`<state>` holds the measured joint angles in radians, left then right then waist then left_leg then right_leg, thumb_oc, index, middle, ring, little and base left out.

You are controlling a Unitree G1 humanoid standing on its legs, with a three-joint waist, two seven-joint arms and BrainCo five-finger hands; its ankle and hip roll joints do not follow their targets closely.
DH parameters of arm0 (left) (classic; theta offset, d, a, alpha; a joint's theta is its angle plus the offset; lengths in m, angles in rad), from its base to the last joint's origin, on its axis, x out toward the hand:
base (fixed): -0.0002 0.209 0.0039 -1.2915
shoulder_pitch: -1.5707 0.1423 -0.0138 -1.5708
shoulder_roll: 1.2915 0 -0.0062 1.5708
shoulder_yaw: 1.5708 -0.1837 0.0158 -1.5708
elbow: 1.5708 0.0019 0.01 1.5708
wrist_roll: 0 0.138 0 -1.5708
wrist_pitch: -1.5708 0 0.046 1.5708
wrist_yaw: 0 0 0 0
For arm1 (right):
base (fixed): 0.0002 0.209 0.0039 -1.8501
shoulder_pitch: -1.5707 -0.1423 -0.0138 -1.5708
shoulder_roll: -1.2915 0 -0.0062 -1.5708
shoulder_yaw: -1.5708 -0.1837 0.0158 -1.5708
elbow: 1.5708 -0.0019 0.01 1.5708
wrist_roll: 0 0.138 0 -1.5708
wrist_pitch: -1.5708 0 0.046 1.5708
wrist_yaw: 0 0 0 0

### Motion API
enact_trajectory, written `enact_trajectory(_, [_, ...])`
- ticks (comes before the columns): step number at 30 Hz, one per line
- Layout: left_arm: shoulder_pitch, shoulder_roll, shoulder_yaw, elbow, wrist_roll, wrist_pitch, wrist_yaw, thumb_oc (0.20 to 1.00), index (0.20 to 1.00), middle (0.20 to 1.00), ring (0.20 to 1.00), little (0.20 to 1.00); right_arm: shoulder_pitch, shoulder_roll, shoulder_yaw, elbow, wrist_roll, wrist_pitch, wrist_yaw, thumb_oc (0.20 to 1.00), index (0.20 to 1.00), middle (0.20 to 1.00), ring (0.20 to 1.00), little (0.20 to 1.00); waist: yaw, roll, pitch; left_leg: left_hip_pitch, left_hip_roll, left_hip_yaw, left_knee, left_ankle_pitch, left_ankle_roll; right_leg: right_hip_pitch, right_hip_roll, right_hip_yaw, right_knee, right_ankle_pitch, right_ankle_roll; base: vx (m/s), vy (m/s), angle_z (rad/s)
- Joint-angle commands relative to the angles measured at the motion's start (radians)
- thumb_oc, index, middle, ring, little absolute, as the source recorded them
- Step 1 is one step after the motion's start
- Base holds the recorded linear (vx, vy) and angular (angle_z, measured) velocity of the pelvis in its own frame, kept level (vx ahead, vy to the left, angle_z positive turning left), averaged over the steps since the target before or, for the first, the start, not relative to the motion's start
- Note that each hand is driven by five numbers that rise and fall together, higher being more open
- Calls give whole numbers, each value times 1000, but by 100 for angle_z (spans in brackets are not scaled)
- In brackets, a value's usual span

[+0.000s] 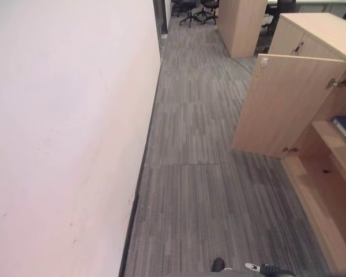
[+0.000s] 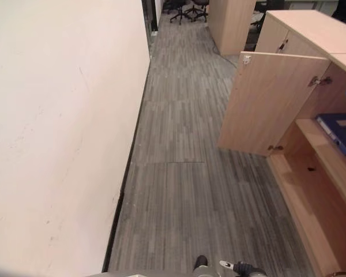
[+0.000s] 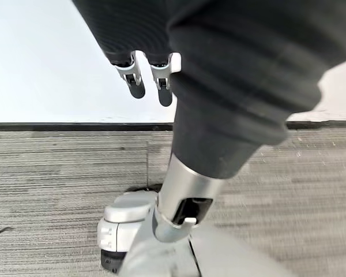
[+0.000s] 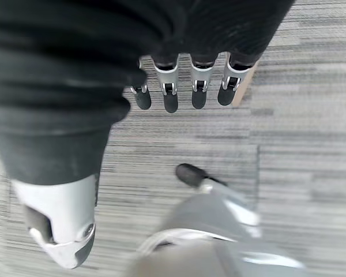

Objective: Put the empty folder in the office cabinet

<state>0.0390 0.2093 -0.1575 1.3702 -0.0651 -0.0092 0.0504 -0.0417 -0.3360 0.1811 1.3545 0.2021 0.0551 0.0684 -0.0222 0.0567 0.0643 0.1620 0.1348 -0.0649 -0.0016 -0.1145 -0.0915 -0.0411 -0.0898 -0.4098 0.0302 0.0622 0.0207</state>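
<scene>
The grey striped carpet floor lies nearest the head camera, bounded on the robot's left by a white wall. In the wrist views, the left hand and the right hand are seen hanging above this floor, fingers straight and relaxed, nothing held in either.

On the robot's right stands the office cabinet, its door swung open into the passage. Inside, a blue folder is seen lying flat on the upper shelf, near the view's edge; the lower shelf carries nothing that can be made out. Whether this folder is the empty one of the task cannot be told, but since both hands are free, it may be judged that placing is done or nearly so.

The main risk is judged to lie with the open door: it projects into the walkway, and an arm or the body could strike it when turning. A folder lying close to a shelf's front edge could also be dislodged if the door is shut carelessly.
</scene>
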Motion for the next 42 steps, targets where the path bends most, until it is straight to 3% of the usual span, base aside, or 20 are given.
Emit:
enact_trajectory(1, [-28, 59, 3, -41, 0, -12, 6, 1000, 1000, 1000, 1000, 1000, -30, 42, 19, 48, -19, 0, 0, 1000, 1000, 1000, 1000, 1000, 12, -84, 49, -48, 13, 33, 387, 191, 4, -16, -25, 80, 78, -70, 21, 110, -230, 6])
enact_trajectory(2, [-28, 59, 3, -41, 0, -12, 6, 1000, 1000, 1000, 1000, 1000, -30, 42, 19, 48, -19, 0, 0, 1000, 1000, 1000, 1000, 1000, 11, -84, 48, -51, 13, 32, 390, 189, 3, -17, -24, 79, 78, -70, 21, 150, -372, 10])
enact_trajectory(4, [-35, 67, 9, -67, -17, -9, 17, 1000, 1000, 1000, 1000, 1000, -33, 39, 28, 41, -14, 2, -5, 1000, 1000, 1000, 1000, 1000, 38, -121, 84, -189, 9, 26, 655, 246, 41, 19, -10, 91, 64, -87, -13, 76, -284, 0])
enact_trajectory(7, [-30, 69, 26, -76, -43, -13, 31, 1000, 1000, 1000, 1000, 1000, -36, 30, 30, 40, -8, 4, -13, 1000, 1000, 1000, 1000, 1000, 76, -148, 103, -334, -31, 70, 735, 148, 76, 62, -4, 122, 33, -97, -17, 141, -174, -40])
enact_trajectory(10, [-22, 65, 34, -66, -47, -15, 33, 1000, 1000, 1000, 1000, 1000, -33, 28, 28, 35, 0, -2, -15, 1000, 1000, 1000, 1000, 1000, 101, -157, 105, -389, -49, 81, 523, 116, 67, 103, -8, 156, -1, -98, 7, 221, 36, -15])
enact_trajectory(11, [-20, 65, 36, -61, -51, -18, 31, 1000, 1000, 1000, 1000, 1000, -33, 23, 31, 33, -4, -6, -16, 1000, 1000, 1000, 1000, 1000, 113, -153, 104, -397, -60, 59, 362, 132, 56, 120, -5, 173, -13, -104, 18, 365, 179, -39])
enact_trajectory(12, [-19, 65, 36, -53, -62, -20, 31, 1000, 1000, 1000, 1000, 1000, -34, 19, 33, 32, -11, -10, -20, 1000, 1000, 1000, 1000, 1000, 130, -125, 100, -395, -45, -15, 117, 242, 19, 162, 13, 197, -23, -128, 28, 294, 151, -39])
enact_trajectory(13, [-19, 65, 36, -53, -62, -20, 31, 1000, 1000, 1000, 1000, 1000, -34, 19, 33, 32, -11, -10, -20, 1000, 1000, 1000, 1000, 1000, 129, -124, 99, -394, -45, -16, 112, 245, 19, 161, 13, 196, -24, -128, 28, 404, 200, -38])
enact_trajectory(15, [-12, 55, 38, -21, -62, -20, 24, 1000, 1000, 1000, 1000, 1000, -19, 16, 23, 41, -23, -14, -16, 1000, 1000, 1000, 1000, 1000, 135, -90, 83, -392, -26, -87, -59, 284, -9, 206, 21, 232, -22, -163, 42, 349, 196, -34])
enact_trajectory(19, [9, 47, 53, 9, -49, -14, 23, 1000, 1000, 1000, 1000, 1000, 5, 23, 5, 46, -38, -11, -7, 1000, 1000, 1000, 1000, 1000, 126, -74, 45, -340, -36, -83, -78, 304, -13, 231, -11, 243, -22, -173, 65, 272, 252, -66])
enact_trajectory(20, [17, 51, 53, 19, -30, -10, 23, 1000, 1000, 1000, 1000, 1000, 17, 35, 2, 50, -36, -7, -5, 1000, 1000, 1000, 1000, 1000, 120, -78, 26, -307, -63, -54, -81, 286, 3, 226, -48, 257, -16, -161, 85, 184, 199, -32])
enact_trajectory(22, [19, 54, 53, 19, -24, -8, 25, 1000, 1000, 1000, 1000, 1000, 21, 40, 4, 49, -37, -5, -2, 1000, 1000, 1000, 1000, 1000, 118, -80, 18, -295, -75, -43, -86, 276, 10, 221, -61, 264, -17, -155, 92, 180, 205, -26])
enact_trajectory(27, [8, 68, 58, -1, -14, -10, 32, 1000, 1000, 1000, 1000, 1000, 18, 63, 12, 24, -37, -6, 1, 1000, 1000, 1000, 1000, 1000, 118, -92, -5, -243, -163, -7, -86, 197, 76, 168, -146, 294, 35, -120, 139, 173, 256, -40])
enact_trajectory(29, [6, 71, 62, -2, -13, -8, 31, 1000, 1000, 1000, 1000, 1000, 10, 64, 13, 11, -36, -7, 4, 1000, 1000, 1000, 1000, 1000, 122, -91, -4, -233, -175, 12, -86, 183, 89, 146, -171, 282, 79, -97, 146, 117, 250, -38])
enact_trajectory(30, [-4, 89, 64, -22, -18, 0, 31, 1000, 1000, 1000, 1000, 1000, -14, 73, 39, -38, -31, -10, 2, 1000, 1000, 1000, 1000, 1000, 131, -79, 13, -198, -188, 56, -86, 151, 114, 75, -248, 192, 248, -22, 124, 94, 246, -44])
enact_trajectory(31, [-4, 89, 64, -23, -18, 1, 31, 1000, 1000, 1000, 1000, 1000, -14, 73, 39, -39, -31, -9, 2, 1000, 1000, 1000, 1000, 1000, 132, -80, 14, -198, -189, 57, -86, 151, 115, 73, -250, 194, 251, -24, 125, 234, 373, -57])
enact_trajectory(33, [-5, 106, 62, -27, -1, 5, 30, 1000, 1000, 1000, 1000, 1000, -16, 76, 61, -109, -29, -19, -2, 1000, 1000, 1000, 1000, 1000, 125, -89, 34, -127, -202, 103, -86, 89, 125, 63, -307, 96, 366, -11, 124, 216, 207, -90])
enact_trajectory(36, [-5, 111, 67, -29, -2, 6, 34, 1000, 1000, 1000, 1000, 1000, -25, 72, 63, -141, -24, -24, -7, 1000, 1000, 1000, 1000, 1000, 116, -87, 49, -107, -196, 131, -86, 75, 132, 28, -289, 55, 374, -4, 125, 70, 73, -43])
enact_trajectory(39, [-16, 96, 59, -21, -6, 11, 31, 1000, 1000, 1000, 1000, 1000, -64, 67, 67, -132, -25, -22, -24, 1000, 1000, 1000, 1000, 1000, 103, -67, 85, -68, -181, 195, -86, 53, 127, -68, -204, -59, 268, 15, 136, 70, 39, -41])
enact_trajectory(42, [-18, 84, 53, -15, 13, 15, 21, 1000, 1000, 1000, 1000, 1000, -72, 66, 73, -108, -35, -20, -30, 1000, 1000, 1000, 1000, 1000, 94, -80, 98, -30, -181, 226, -86, 28, 118, -99, -146, -130, 88, 78, 155, 164, -56, -71])
